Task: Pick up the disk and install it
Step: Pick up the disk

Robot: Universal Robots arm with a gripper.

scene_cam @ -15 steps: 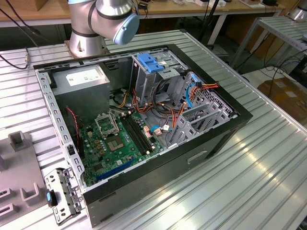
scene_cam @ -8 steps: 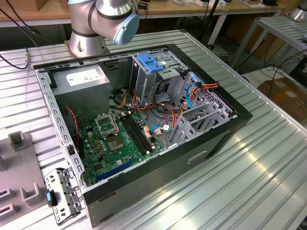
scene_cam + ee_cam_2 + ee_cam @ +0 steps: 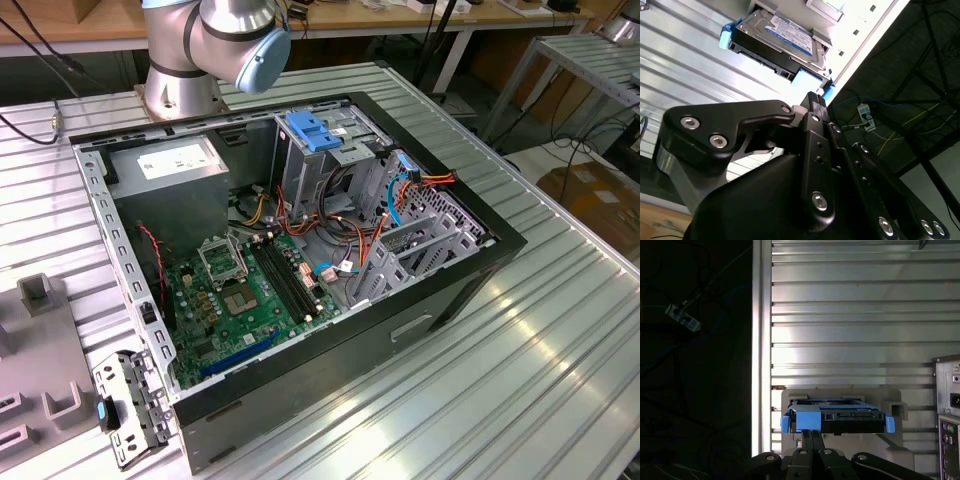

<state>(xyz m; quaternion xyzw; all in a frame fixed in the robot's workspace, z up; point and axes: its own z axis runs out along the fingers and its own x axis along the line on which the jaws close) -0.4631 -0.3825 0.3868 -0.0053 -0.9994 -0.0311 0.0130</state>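
Looking from the wrist outward, the tool (image 3: 814, 97) comes first in the second wrist view: its two black fingers are pressed together with nothing between them, tips just short of the disk's near end. The disk (image 3: 785, 35) stands on end, label facing sideways, with a blue carrier (image 3: 807, 80) wrapped round its edges and a blue tab facing the tool. It sits in a grey holder (image 3: 840, 392) on the ribbed tabletop (image 3: 850, 315), close to the tabletop's edge. Whether the fingertips touch the tab I cannot tell.

I would judge the disk dense and heavy for its size, quite stiff, with smooth metal faces that could slip in a light pinch. It likely takes knocks badly, and the connector end looks a poor place to squeeze. The plastic carrier probably flexes, so the firm hold seems to be the tab at the near end, taken squarely, or else across the body.

Farther off, the rear of the case (image 3: 947, 405) stands beside the holder. In the exterior view the case lies open.
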